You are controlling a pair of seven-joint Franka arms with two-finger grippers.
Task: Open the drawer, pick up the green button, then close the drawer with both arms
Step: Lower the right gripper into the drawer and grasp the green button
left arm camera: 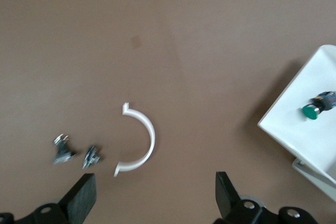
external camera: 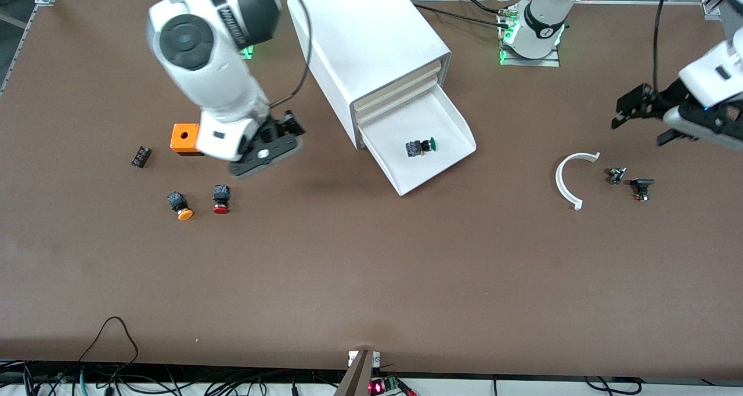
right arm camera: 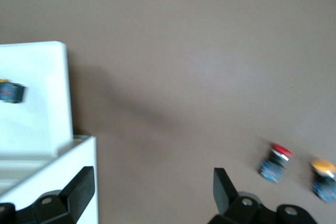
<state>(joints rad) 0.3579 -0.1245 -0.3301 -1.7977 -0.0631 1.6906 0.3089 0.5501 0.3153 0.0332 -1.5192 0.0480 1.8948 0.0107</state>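
Observation:
The lowest drawer [external camera: 450,123] of the white cabinet [external camera: 371,47] stands pulled out. The green-capped button [external camera: 422,147] lies on its side in it. The left wrist view shows the drawer [left arm camera: 294,129] and the button [left arm camera: 319,106]. The right wrist view shows the drawer [right arm camera: 37,124] and the button's black body [right arm camera: 11,92] at the picture's edge. My right gripper [external camera: 274,144] is open and empty, up in the air beside the cabinet toward the right arm's end; it also shows in the right wrist view [right arm camera: 152,190]. My left gripper [external camera: 641,123] is open and empty over the table at the left arm's end; it also shows in the left wrist view [left arm camera: 155,195].
A red-capped button [external camera: 221,199] and an orange-capped button [external camera: 180,205] lie near the right gripper, with an orange box [external camera: 185,139] and a small black part [external camera: 141,156]. A white curved piece [external camera: 569,181] and two small parts [external camera: 616,175] [external camera: 642,188] lie under the left gripper.

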